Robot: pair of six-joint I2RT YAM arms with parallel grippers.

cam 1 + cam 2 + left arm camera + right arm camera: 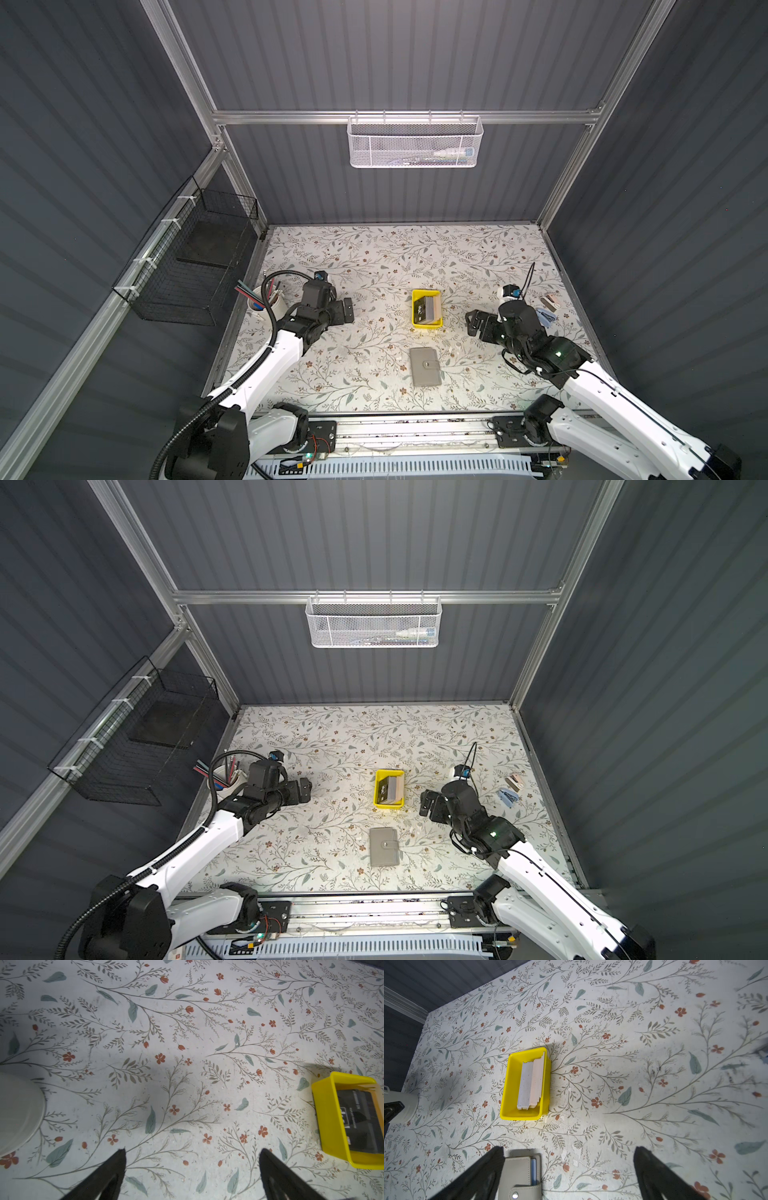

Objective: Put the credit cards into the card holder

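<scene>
- The credit cards [426, 309] stand on edge, packed together, inside the yellow tray [427, 325] near the middle of the counter [374, 257].
- The card holder [424, 367] lies flat on the counter with its strap snapped shut. It sits nearer the robot's base than the tray, not touching it.
- The left jaws are spread wide and empty, over bare counter well left of the tray.
- The right jaws are also spread wide and empty, to the right of the tray.

Bare table [374, 270] lies all around the yellow tray [427, 326] and card holder [424, 368].
</scene>
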